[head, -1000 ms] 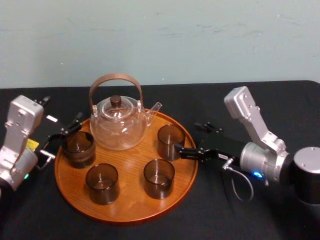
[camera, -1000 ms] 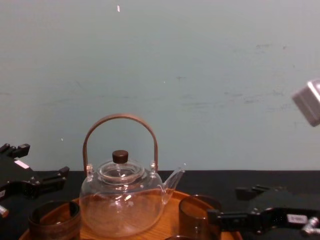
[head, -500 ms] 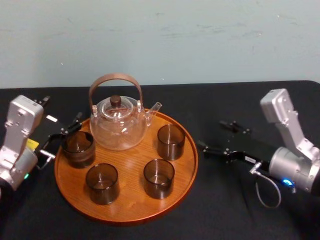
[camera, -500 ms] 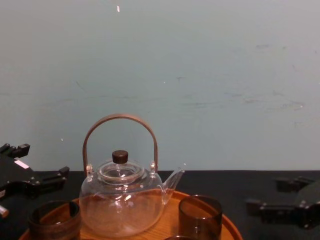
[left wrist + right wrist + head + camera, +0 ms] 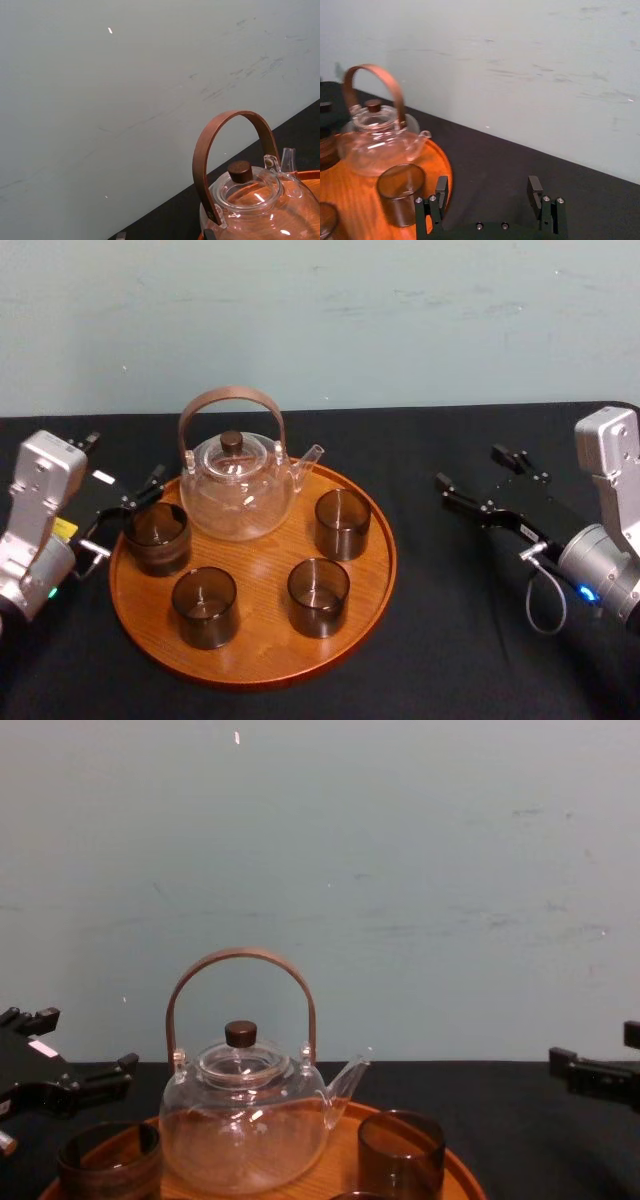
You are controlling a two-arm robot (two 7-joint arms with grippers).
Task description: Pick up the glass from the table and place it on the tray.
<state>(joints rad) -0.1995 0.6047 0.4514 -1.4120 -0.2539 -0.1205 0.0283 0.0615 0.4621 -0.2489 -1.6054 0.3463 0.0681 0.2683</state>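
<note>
- Nearest, two glasses stand at the front of the tray (image 5: 250,668): the front-left glass (image 5: 205,607) and the front-right glass (image 5: 318,597). Both are upright and apart from each other.
- Behind them stand two more. The left glass (image 5: 158,537) is by the left rim and the right glass (image 5: 342,524) is toward the right rim, both upright.
- That makes four glasses, all dark and see-through, and all on the tray.
- There is one tray, round and wooden with a low rim, lying on the black table (image 5: 440,640).
- The left gripper (image 5: 126,458) is at the tray's far-left rim, near the left glass on its far side. Its jaws are spread wide, and I cannot tell whether it touches the glass.
- The right gripper (image 5: 472,468) hangs over the table to the right, well apart from the tray. Its jaws are spread wide and grip nothing.
- One teapot (image 5: 237,490) of clear glass stands at the back of the tray. It has an arched brown handle, a dark knob on its lid, and a spout pointing right.
- Farthest back is a pale wall (image 5: 320,320).
</note>
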